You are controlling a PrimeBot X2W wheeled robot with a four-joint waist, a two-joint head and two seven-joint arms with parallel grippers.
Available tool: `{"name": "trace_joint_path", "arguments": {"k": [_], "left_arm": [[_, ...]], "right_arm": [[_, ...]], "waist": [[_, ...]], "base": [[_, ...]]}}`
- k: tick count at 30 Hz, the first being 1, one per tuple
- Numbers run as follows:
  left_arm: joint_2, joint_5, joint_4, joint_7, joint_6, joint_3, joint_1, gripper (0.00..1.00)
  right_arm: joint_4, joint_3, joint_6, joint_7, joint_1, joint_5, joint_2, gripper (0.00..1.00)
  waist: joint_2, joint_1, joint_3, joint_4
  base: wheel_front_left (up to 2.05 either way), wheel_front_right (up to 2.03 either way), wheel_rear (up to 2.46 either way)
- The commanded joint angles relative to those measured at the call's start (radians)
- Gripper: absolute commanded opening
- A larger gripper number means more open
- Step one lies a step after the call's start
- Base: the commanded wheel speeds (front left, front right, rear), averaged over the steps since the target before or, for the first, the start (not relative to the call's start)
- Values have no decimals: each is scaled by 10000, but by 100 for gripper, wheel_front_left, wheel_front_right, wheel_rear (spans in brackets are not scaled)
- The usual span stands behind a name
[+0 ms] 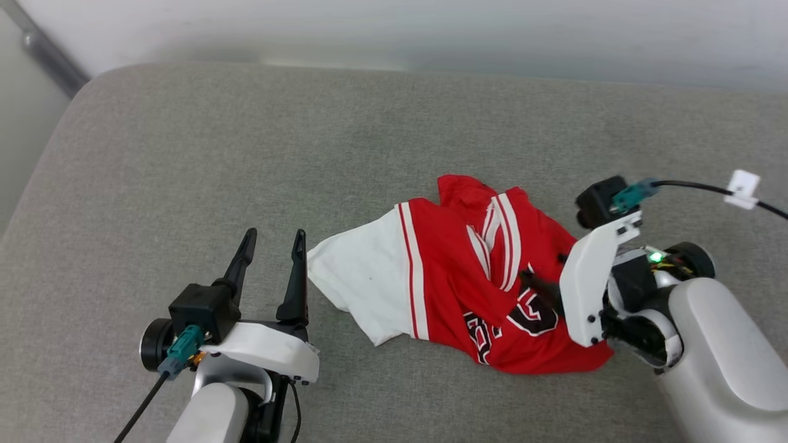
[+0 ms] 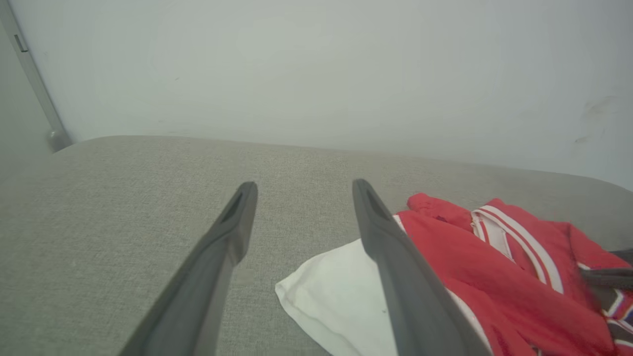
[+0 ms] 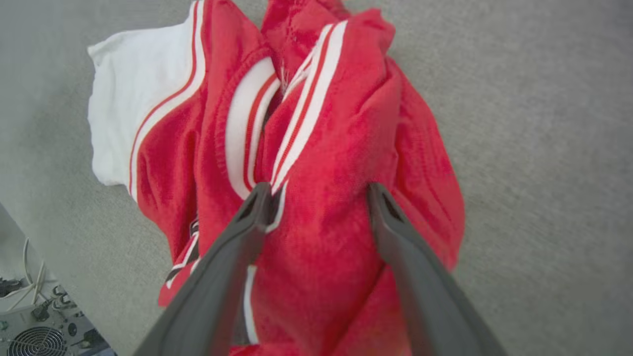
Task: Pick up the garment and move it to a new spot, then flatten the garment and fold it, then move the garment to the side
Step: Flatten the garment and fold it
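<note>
Nearest the robot, lower left: left gripper (image 1: 275, 234), fingers spread with nothing between them, tips just beside the white sleeve of the garment (image 1: 455, 271). Lower right: right gripper (image 3: 319, 190), fingers also spread, straddling a raised red fold without pinching it; the garment lies crumpled, part of its lettering showing, on the grey cushion (image 1: 246, 154) before a pale wall (image 1: 431, 31). Progress, as judged: no grasp yet made; lifting, moving, flattening, folding and setting aside are all left to do.
</note>
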State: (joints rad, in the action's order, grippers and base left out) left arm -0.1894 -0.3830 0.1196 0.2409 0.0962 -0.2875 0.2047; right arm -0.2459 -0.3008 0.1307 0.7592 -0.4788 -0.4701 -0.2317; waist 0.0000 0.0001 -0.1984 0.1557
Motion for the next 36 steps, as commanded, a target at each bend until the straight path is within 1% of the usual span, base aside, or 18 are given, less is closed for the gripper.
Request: {"name": "trace_joint_path", "arguments": {"k": [1, 3, 4, 5, 10, 12, 14, 17, 19, 20, 21, 25, 26, 27, 30, 31, 32, 36], "left_arm": [[30, -49, 85, 67, -69, -28, 127, 100], [48, -44, 166, 88, -85, -30, 177, 100], [53, -41, 218, 104, -98, -15, 196, 100], [60, -45, 253, 125, -99, -5, 210, 100], [43, -45, 364, 167, -47, 74, 114, 100], [-9, -59, 432, 170, -36, 117, -3, 100], [-38, -57, 454, 177, -22, 121, -70, 100], [-68, -68, 479, 169, 5, 119, -161, 100], [-82, -103, 448, 158, 34, 126, -208, 100], [-82, -103, 448, 158, 34, 126, -208, 100], [-102, -128, 414, 125, 80, 139, -303, 100], [-165, -128, 314, 25, 168, 153, -473, 100], [-190, -136, 297, 3, 178, 142, -520, 100], [-190, -136, 297, 3, 178, 142, -520, 100], [-265, -179, 263, -63, 190, 140, -592, 100], [-280, -207, 229, -88, 215, 141, -633, 100], [-293, -224, 223, -125, 221, 134, -671, 100], [-338, -242, 208, -173, 252, 109, -764, 100]], "right_arm": [[-343, -349, -1, 209, -206, -191, -195, 100], [-619, -574, 0, 421, -296, -466, -214, 100], [-713, -674, -1, 519, -353, -584, -267, 46], [-728, -731, -1, 527, -410, -744, -283, 0], [-572, -905, -1, 73, -626, -898, -467, 0], [-272, -820, -1, -412, -717, -793, -630, 0], [36, -579, -1, -729, -561, -689, -746, 0], [524, 228, -3, -1159, 78, -408, -881, 0], [886, 966, -1, -1365, 665, -152, -804, 0], [886, 966, -1, -1365, 665, -152, -804, 0], [1227, 1759, -1, -1476, 1441, 220, -591, 0], [1701, 3016, -1, -1351, 3199, 649, 340, 0], [1728, 3266, -1, -1305, 3598, 680, 590, 0], [1728, 3266, -1, -1305, 3598, 680, 590, 0], [1648, 3699, -1, -1217, 4615, 848, 1298, 0], [1557, 3779, -1, -1244, 5068, 864, 1537, 24], [1491, 3775, -1, -1286, 5250, 859, 1611, 100], [1651, 3820, -1, -2220, 5423, 861, 1771, 100]], "waist": [[0, -1, -141, 171], [0, -1, -166, 194], [0, -1, -168, 195], [0, -1, -164, 183], [0, -1, -18, 7], [0, -1, 182, -214], [0, -1, 325, -363], [0, -1, 517, -564], [0, -1, 600, -701], [0, -1, 600, -701], [0, -1, 660, -847], [0, -1, 702, -1171], [0, -1, 715, -1240], [0, -1, 715, -1240], [0, -1, 765, -1406], [0, -1, 799, -1504], [0, -1, 809, -1547], [0, -1, 887, -1654]], "base": [[0, 0, 0], [0, 0, 0], [0, 0, 0], [0, 0, 0], [0, 0, 0], [0, 0, 0], [0, 0, 0], [0, 0, 0], [0, 0, 0], [0, 0, 0], [0, 0, 0], [0, 0, 0], [0, 0, 0], [0, 0, 0], [0, 0, 0], [0, 0, 0], [0, 0, 0], [0, 0, 0]]}}
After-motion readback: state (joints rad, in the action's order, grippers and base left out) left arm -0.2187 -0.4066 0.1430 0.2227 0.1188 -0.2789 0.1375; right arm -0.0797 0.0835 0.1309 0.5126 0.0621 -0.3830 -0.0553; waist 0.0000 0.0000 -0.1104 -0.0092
